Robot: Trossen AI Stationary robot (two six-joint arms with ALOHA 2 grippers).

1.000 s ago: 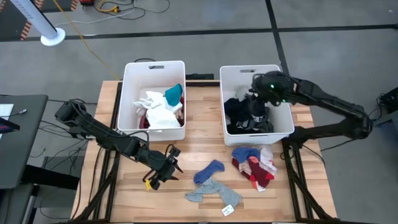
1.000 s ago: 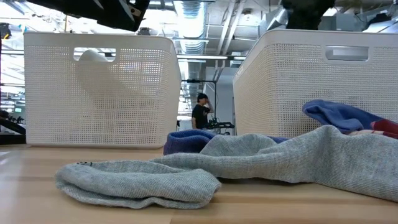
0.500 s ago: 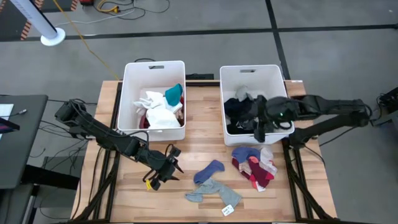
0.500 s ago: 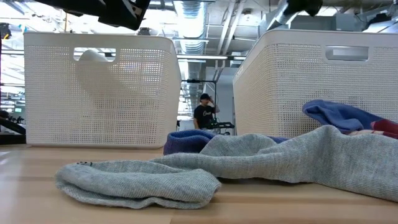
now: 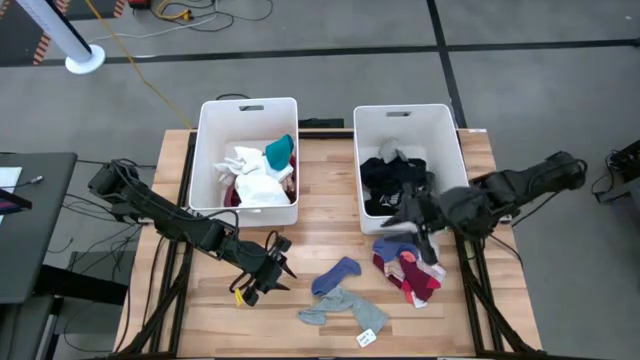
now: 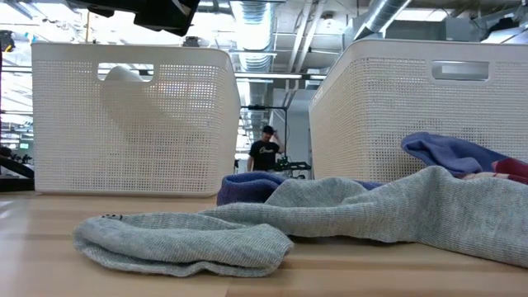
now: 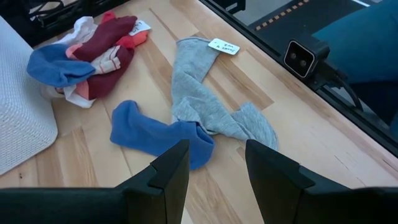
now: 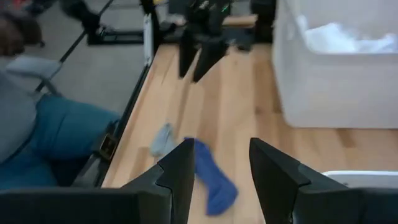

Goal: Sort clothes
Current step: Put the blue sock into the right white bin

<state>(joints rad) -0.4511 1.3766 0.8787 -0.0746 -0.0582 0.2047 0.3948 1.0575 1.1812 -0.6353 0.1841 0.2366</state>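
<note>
On the wood table lie a blue sock (image 5: 337, 274) (image 7: 155, 132), a grey sock (image 5: 340, 308) (image 7: 205, 99) with a paper tag (image 5: 366, 338), and a pile of blue, maroon and white clothes (image 5: 408, 268) (image 7: 87, 53). My left gripper (image 5: 262, 272) (image 7: 217, 180) hangs open above the table, left of the socks, pointing toward them. My right gripper (image 5: 412, 222) (image 8: 221, 174) is open with nothing in it, above the right bin's near wall and the pile. In its wrist view the blue sock (image 8: 211, 177) and grey sock (image 8: 163, 138) lie far below.
Two white bins stand at the back. The left bin (image 5: 210, 150) holds white, teal and maroon clothes; the right bin (image 5: 452, 150) holds black and grey ones. In the low view the grey sock (image 6: 190, 239) lies in front of both bins. A person stands far off in the room.
My right gripper has swung from over the far part of the right bin toward the table's near edge. It has turned as it went and now points toward the table's left. Its fingers keep the same gap. The clothes on the table lie unchanged.
</note>
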